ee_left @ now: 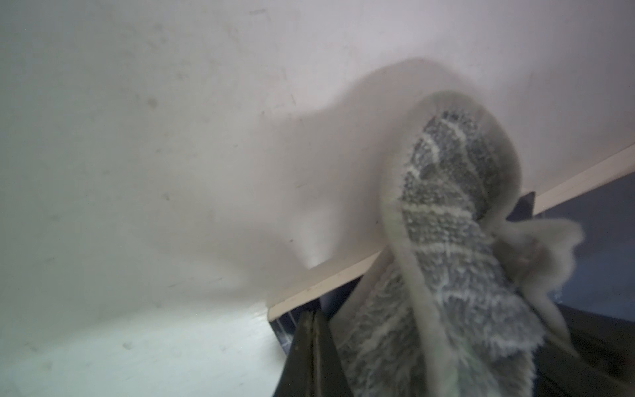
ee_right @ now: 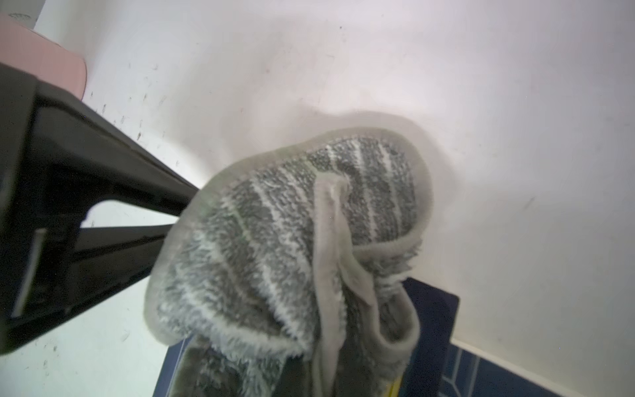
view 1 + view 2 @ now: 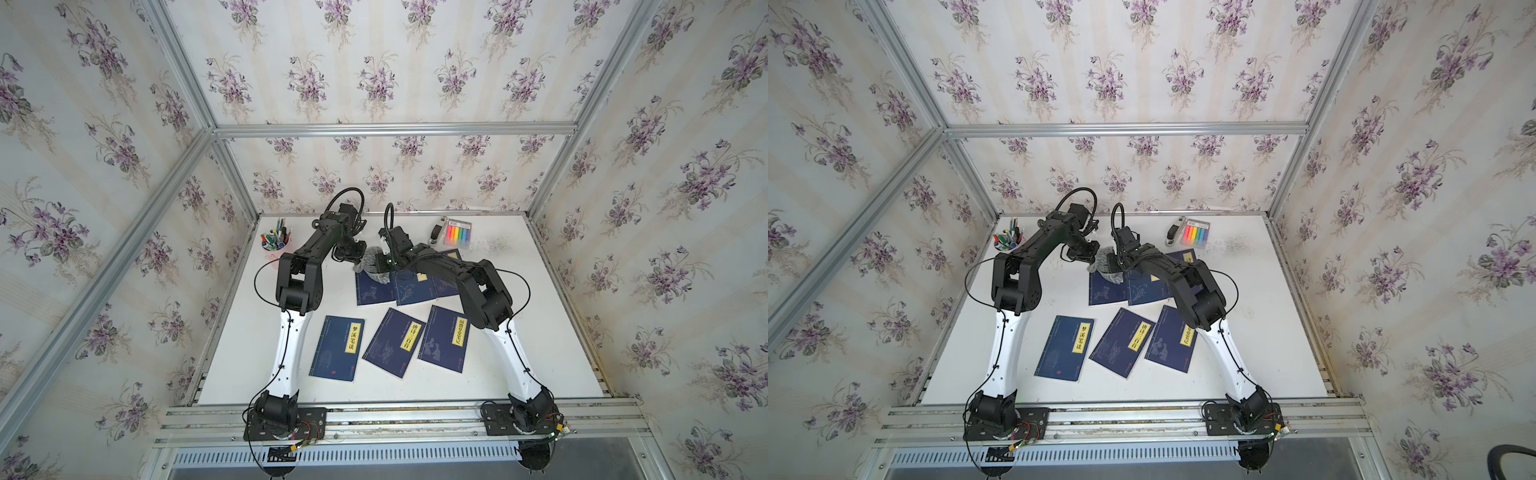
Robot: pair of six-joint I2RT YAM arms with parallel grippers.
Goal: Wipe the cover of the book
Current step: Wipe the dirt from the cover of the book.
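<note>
Several dark blue books lie on the white table. My right gripper (image 3: 384,262) is shut on a grey striped cloth (image 3: 374,266) (image 3: 1106,266) that hangs bunched over the far edge of the back-left book (image 3: 371,291) (image 3: 1105,291). In the right wrist view the cloth (image 2: 275,240) hides the jaws and covers a corner of the book (image 2: 433,309). My left gripper (image 3: 352,252) (image 1: 313,314) is shut with nothing between its fingers. Its tip is at the book's far-left corner (image 1: 330,299), right beside the cloth (image 1: 457,213).
Two more blue books (image 3: 415,286) overlap the wiped one under the right arm. Three books (image 3: 337,348) (image 3: 395,341) (image 3: 444,338) lie in the front row. A pink pen cup (image 3: 274,243) stands back left. A highlighter pack (image 3: 457,232) and a small black object (image 3: 435,232) lie back right.
</note>
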